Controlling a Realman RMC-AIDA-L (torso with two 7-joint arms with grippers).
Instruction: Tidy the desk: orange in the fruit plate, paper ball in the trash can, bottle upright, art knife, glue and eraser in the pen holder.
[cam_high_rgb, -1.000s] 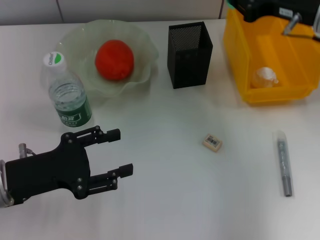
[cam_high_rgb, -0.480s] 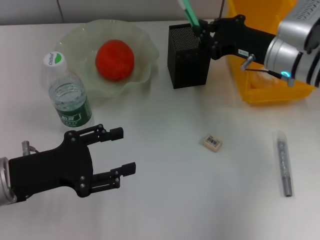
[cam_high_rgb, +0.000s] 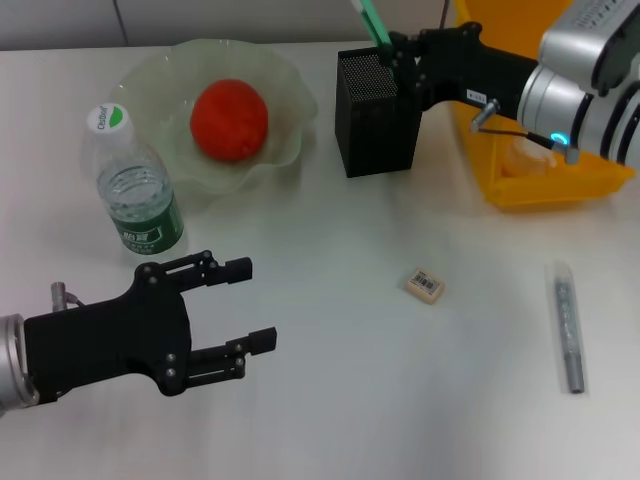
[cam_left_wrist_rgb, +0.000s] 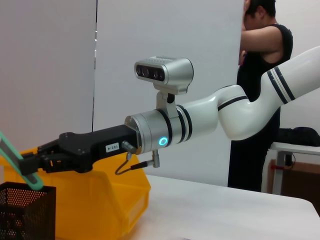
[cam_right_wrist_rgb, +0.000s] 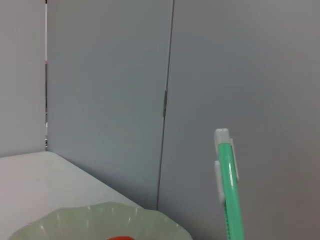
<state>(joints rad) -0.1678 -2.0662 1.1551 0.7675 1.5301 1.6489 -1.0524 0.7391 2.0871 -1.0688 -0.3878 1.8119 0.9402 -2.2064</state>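
Note:
My right gripper (cam_high_rgb: 396, 52) is shut on the mint-green art knife (cam_high_rgb: 371, 18), holding it tilted over the open top of the black mesh pen holder (cam_high_rgb: 378, 112). The left wrist view shows the same grip on the knife (cam_left_wrist_rgb: 16, 156) above the holder (cam_left_wrist_rgb: 25, 210). The orange (cam_high_rgb: 229, 119) lies in the pale-green fruit plate (cam_high_rgb: 291, 92). The bottle (cam_high_rgb: 136, 188) stands upright on the desk. The beige eraser (cam_high_rgb: 425, 285) and the grey glue (cam_high_rgb: 568, 326) lie on the desk (cam_high_rgb: 350, 400). A pale paper ball (cam_high_rgb: 521, 154) sits in the yellow trash can (cam_high_rgb: 495, 150). My left gripper (cam_high_rgb: 246, 305) hangs open at the near left, holding nothing.
The right arm reaches across the trash can's near side. In the right wrist view the knife (cam_right_wrist_rgb: 229, 190) stands before a grey wall, with the plate rim (cam_right_wrist_rgb: 100, 217) below. A person stands behind the desk in the left wrist view.
The right arm came down and slightly across to above the pen holder, carrying the art knife. The left gripper drifted slightly right and toward the near edge.

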